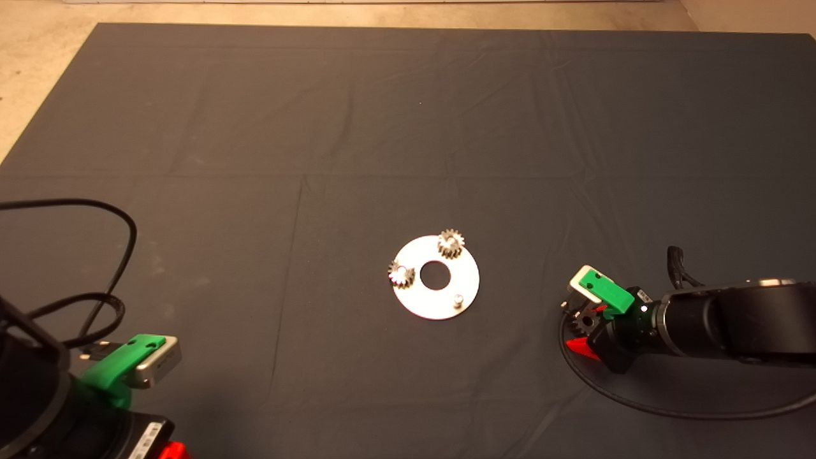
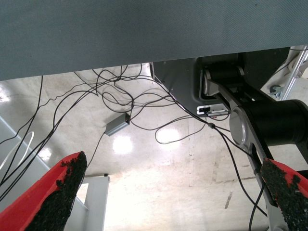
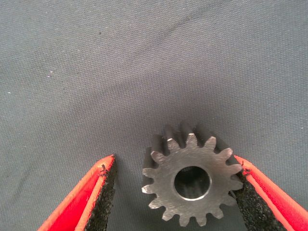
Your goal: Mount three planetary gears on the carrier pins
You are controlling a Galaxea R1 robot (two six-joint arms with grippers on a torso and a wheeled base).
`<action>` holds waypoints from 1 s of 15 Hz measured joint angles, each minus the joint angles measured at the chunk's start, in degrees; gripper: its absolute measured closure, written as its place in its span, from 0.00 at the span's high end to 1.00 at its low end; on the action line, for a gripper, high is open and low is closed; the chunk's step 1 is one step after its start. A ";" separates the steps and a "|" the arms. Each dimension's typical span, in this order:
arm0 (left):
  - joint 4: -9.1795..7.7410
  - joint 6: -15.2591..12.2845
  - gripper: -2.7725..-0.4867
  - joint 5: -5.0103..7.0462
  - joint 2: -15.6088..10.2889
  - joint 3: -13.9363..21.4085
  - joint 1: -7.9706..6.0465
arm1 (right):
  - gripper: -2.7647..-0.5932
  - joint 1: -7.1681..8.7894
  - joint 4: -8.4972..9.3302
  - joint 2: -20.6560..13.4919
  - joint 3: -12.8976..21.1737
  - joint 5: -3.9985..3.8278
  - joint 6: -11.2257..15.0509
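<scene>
The round silvery disc [image 1: 436, 299] lies at the middle of the mat. Two planetary gears [image 1: 451, 243] [image 1: 401, 273] sit on two of its carrier pins. The third pin [image 1: 457, 298] stands bare at the disc's near right. The third gear [image 1: 582, 322] lies on the mat to the right of the disc. My right gripper [image 1: 585, 328] is down at it, open, with a finger on either side. In the right wrist view the gear [image 3: 191, 182] touches one pad [image 3: 248, 197], and a gap separates it from the other pad [image 3: 103, 195]. My left gripper [image 1: 169, 451] is parked at the lower left, open [image 2: 173, 192].
A black cable [image 1: 95, 255] loops over the mat at the left, and another [image 1: 637, 401] curves under the right arm. The left wrist view looks at the floor with cables and a grey box [image 2: 118, 126].
</scene>
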 joint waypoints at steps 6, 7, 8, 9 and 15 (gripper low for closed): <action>0.00 -0.15 0.93 0.00 0.00 0.00 0.00 | 0.43 1.17 -0.22 0.00 -1.12 0.15 -0.02; 0.00 -0.17 0.93 -0.01 0.00 0.00 0.01 | 0.43 1.17 -0.22 0.00 -1.12 0.12 0.00; 0.00 -0.17 0.93 0.00 0.00 0.00 0.01 | 0.41 1.17 -0.22 0.00 -1.12 0.20 0.00; 0.00 -0.17 0.93 0.00 0.00 0.00 0.01 | 0.37 1.17 -0.22 0.00 -1.12 0.30 0.00; 0.00 -0.17 0.93 0.00 0.00 0.00 0.00 | 0.29 1.17 -0.22 -0.02 -1.12 0.32 0.00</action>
